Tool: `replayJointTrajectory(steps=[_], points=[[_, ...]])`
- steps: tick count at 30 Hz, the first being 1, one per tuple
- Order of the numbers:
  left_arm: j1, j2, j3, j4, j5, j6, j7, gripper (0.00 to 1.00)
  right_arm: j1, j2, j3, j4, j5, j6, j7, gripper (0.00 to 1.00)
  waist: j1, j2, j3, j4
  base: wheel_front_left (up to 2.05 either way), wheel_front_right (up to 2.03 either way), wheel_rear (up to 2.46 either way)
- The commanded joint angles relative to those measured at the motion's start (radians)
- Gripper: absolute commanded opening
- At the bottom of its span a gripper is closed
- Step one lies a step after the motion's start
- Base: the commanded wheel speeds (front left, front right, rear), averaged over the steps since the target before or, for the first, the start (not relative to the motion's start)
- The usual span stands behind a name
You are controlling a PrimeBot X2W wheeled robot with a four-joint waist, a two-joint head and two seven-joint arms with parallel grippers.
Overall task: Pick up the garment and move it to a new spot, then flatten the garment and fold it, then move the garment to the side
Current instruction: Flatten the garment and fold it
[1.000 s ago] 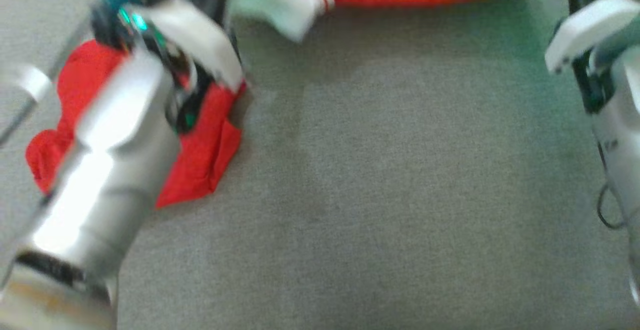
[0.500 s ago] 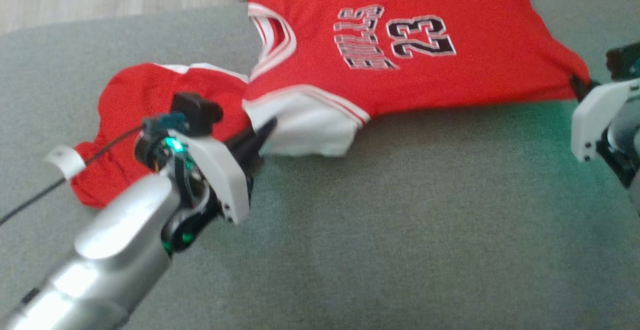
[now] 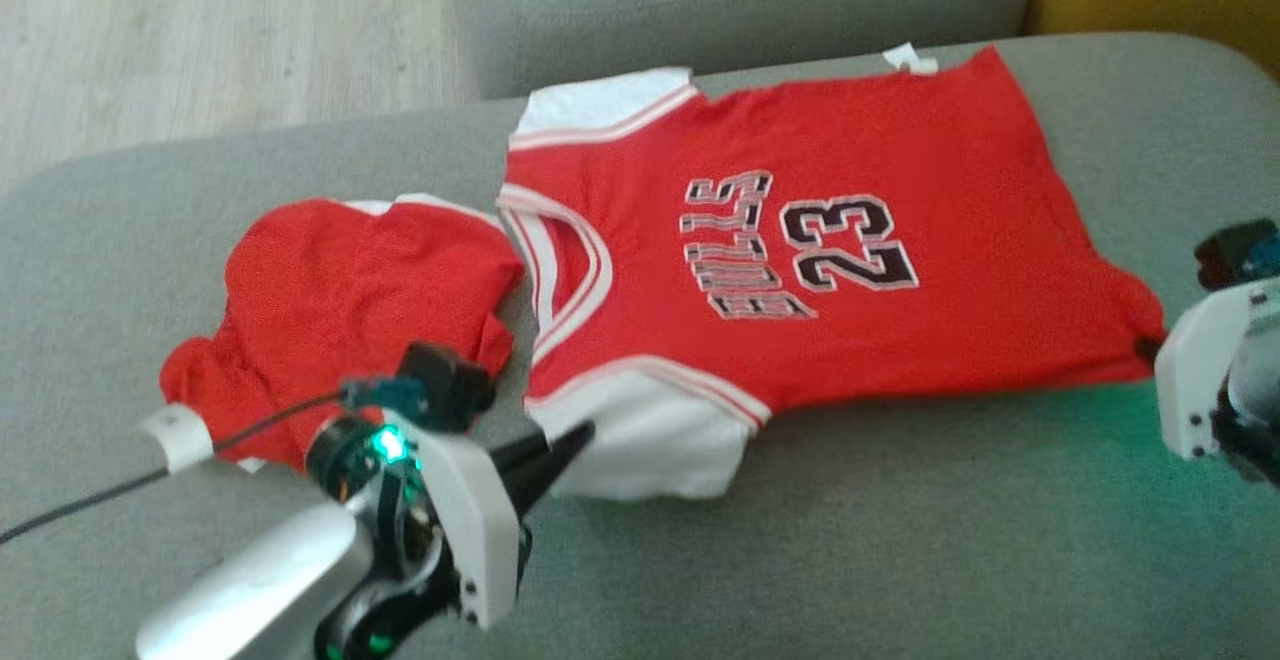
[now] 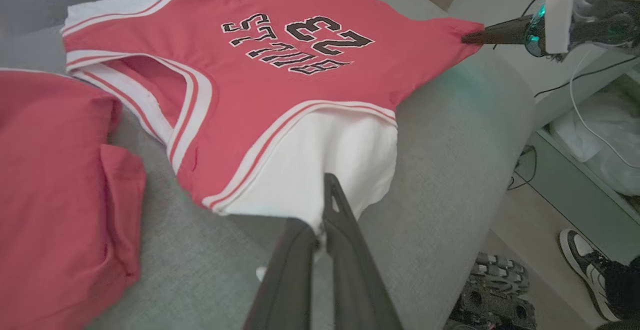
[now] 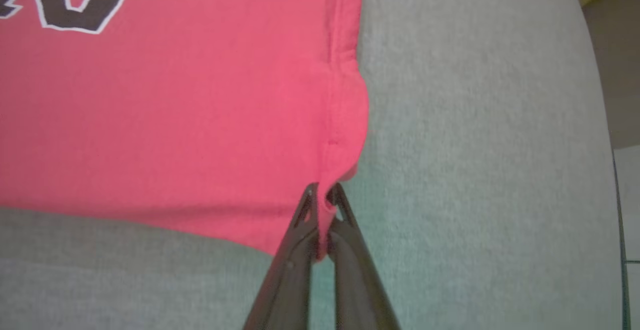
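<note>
The garment (image 3: 800, 240) is a red short-sleeved jersey with white trim and "BULLS 23" on it, spread face up across the grey sofa seat (image 3: 850, 540). My left gripper (image 3: 578, 434) is shut on its white near sleeve (image 4: 320, 170), low over the cushion. My right gripper (image 3: 1146, 348) is shut on the near corner of the hem (image 5: 345, 135), which bunches between the fingertips (image 5: 311, 197). In the left wrist view the jersey (image 4: 280, 70) stretches away towards the right gripper (image 4: 470, 37).
A second red garment (image 3: 340, 300) lies crumpled to the left of the jersey. The sofa backrest (image 3: 740, 0) rises behind, with wooden floor (image 3: 200, 30) at the far left. A person's shoe (image 4: 585, 265) stands on the floor beyond the seat's edge.
The head camera has swung, so the whole picture has shifted and the jersey now shows in full. Both grippers keep their hold on it.
</note>
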State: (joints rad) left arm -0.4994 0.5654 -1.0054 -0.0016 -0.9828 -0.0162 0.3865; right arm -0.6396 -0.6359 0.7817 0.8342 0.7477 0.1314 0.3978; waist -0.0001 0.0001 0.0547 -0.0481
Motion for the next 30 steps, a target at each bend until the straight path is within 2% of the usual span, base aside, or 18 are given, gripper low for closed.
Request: replayJointTrajectory(steps=[1,7,14,21,30], points=[[-0.026,0.044,0.039,-0.041,-0.007,0.009,0.003,0.0,0.012,-0.047,0.007,-0.028,0.019,-0.001,0.014,0.0,0.0001,-0.0001,-0.019,-0.011,0.0,0.0,0.0],[0.041,0.089,0.003,-0.139,-0.029,0.042,0.058,0.0,0.1,-0.105,0.019,-0.142,0.112,-0.001,0.133,0.0,0.0001,-0.0001,-0.05,-0.028,0.0,0.0,0.0],[0.035,0.104,0.024,-0.183,-0.018,0.091,0.057,0.0,0.125,-0.137,-0.054,-0.25,0.125,-0.001,0.131,0.0,0.0001,-0.0001,-0.024,-0.037,0.0,0.0,0.0],[-0.051,0.073,0.07,-0.131,-0.025,0.098,0.062,0.0,0.081,-0.082,-0.159,-0.244,0.068,-0.001,0.101,0.0,0.0001,-0.0001,0.044,-0.035,0.0,0.0,0.0],[-0.207,0.04,0.101,0.024,-0.034,0.04,0.115,0.0,-0.021,0.019,-0.225,-0.189,-0.018,-0.001,0.065,0.0,0.0001,-0.0001,0.108,-0.044,0.0,0.0,0.0]])
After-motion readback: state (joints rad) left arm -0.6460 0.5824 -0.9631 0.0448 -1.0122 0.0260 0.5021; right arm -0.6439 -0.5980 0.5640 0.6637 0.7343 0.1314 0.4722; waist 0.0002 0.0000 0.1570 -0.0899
